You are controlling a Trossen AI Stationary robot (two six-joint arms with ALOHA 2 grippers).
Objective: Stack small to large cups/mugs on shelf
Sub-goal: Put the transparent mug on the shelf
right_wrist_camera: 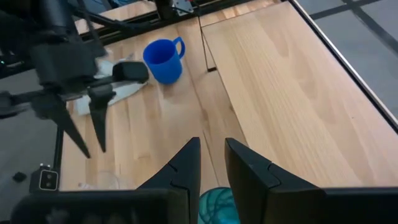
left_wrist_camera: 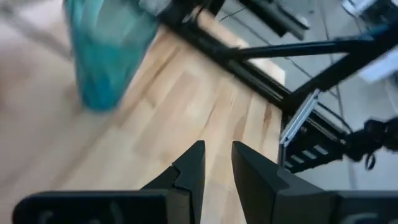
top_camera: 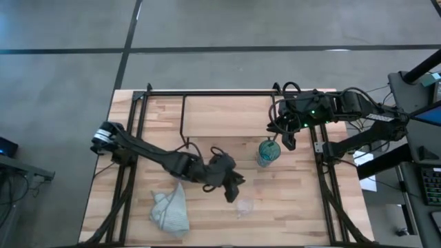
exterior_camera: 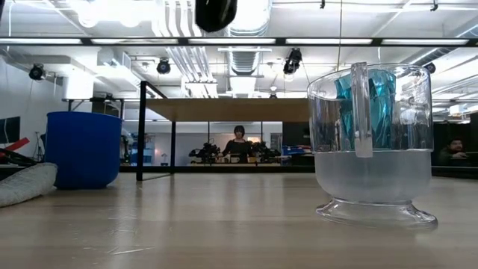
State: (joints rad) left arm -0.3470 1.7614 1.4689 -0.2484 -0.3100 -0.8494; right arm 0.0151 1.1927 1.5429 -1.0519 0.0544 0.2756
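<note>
1. Small clear glass cup (exterior_camera: 372, 142) sat nearest the table's front edge, upright, right of the pale cloth (top_camera: 171, 210); the low view showed it huge in the foreground.
2. Left gripper (top_camera: 234, 187) hung well above and behind that glass cup, not touching it. Its fingers (left_wrist_camera: 189, 169) were slightly parted, gripping nothing.
3. Blue mug (right_wrist_camera: 164, 60) stood upright on the table near the cloth, beside the left arm; it was hidden under the arm in the high view.
4. Teal see-through cup (top_camera: 268, 152) stood mid-table, right of the left gripper, still on the table and not on the shelf.
5. Right gripper (top_camera: 286, 140) hovered behind and high over the teal cup. Its fingers (right_wrist_camera: 186, 163) were a narrow gap apart, empty, with the cup's rim far below them.
6. Shelf (top_camera: 227, 114) sat at the table's far side; its wooden top carried no cup.
</note>
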